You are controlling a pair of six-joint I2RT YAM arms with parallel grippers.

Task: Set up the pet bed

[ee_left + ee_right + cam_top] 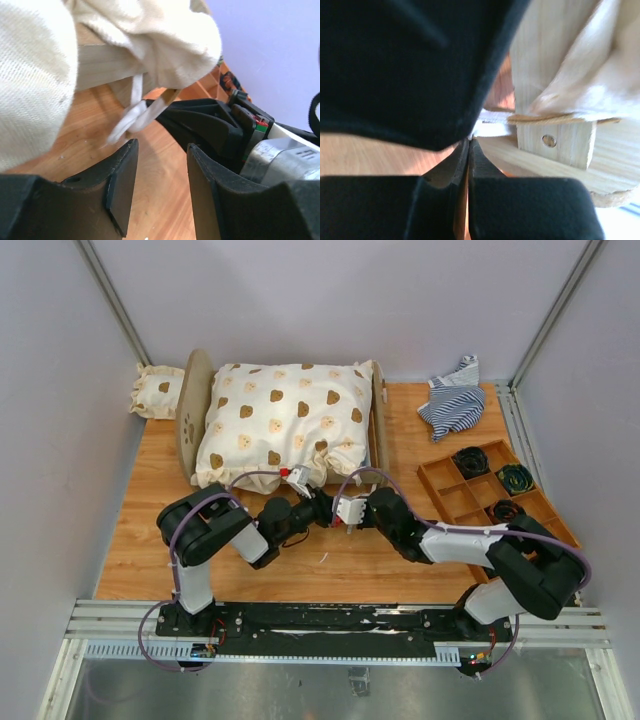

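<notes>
Looks about halfway there. Pet bed [192, 418] at the back middle of the table [150, 540], long side toward the arms. Big cushion [285, 420] with bears already lying in it, filling it from end to end. Small cushion [157, 392] not in yet (down on the table past the bed's left end board, touching it or nearly). Striped cloth [455, 402] out too, scrunched up in the far right corner, well apart from the bed.

Busy right now at the bed's near edge, by a wooden leg [555, 142]. White tie [131, 114] hanging off the cushion's corner there, not fastened to the bed as far as can be seen. Left gripper [160, 185] with fingers apart, nothing between them, just below the tie. Right gripper [468, 147] with fingers pressed tight together, tip right at the tie. Maybe pinching it, hard to tell for sure.

Probably left to do: fasten that tie to the bed, then put in the small cushion. Maybe the striped cloth too, only a guess.

One more holder on the table: a wooden tray [450, 502] on the right, split into little boxes. Black coiled things [470, 458] in at least three of the boxes, one in each. Part of the tray hidden under the right arm. Seems to hold nothing needed for the bed.
</notes>
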